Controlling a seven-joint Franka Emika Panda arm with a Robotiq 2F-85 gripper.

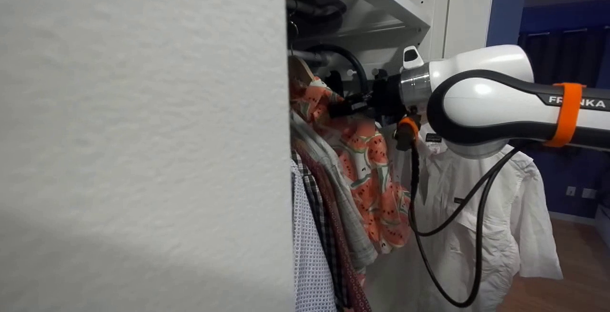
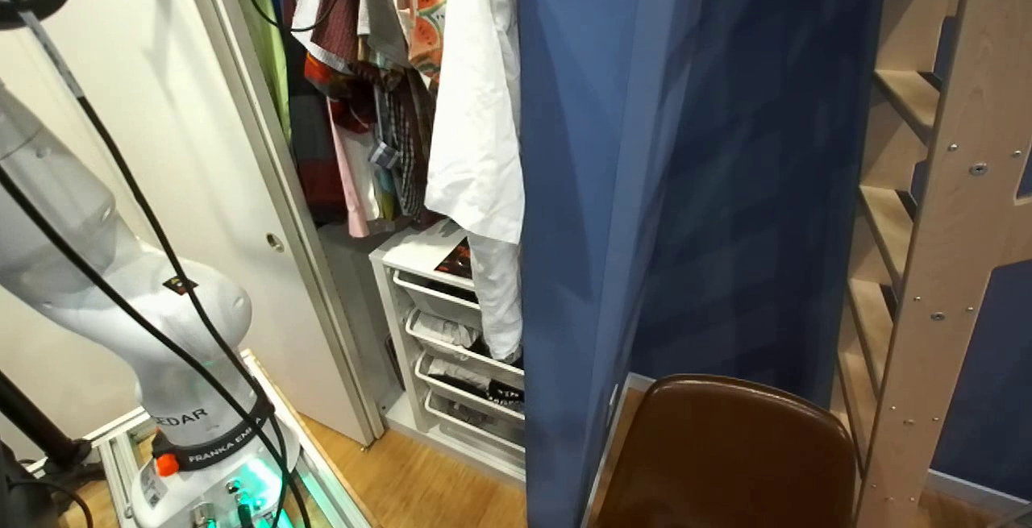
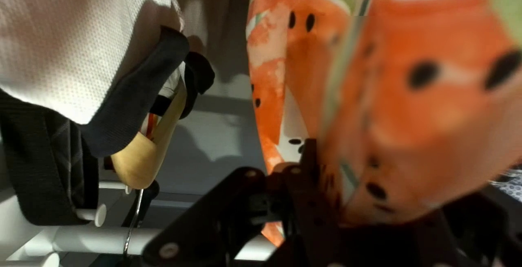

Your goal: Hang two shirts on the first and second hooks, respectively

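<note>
White shirt hangs at 4 o'clock from orange shirt in exterior view; I'd mind cables snagging it. Seating orange one likely my step. Its hanger, at 11 o'clock: steer by that. My hand closed tight, fingertips seemingly on orange shirt; can't tell if pinching. White hook at hand's 1 o'clock: confirm hanger seated before releasing.
</note>
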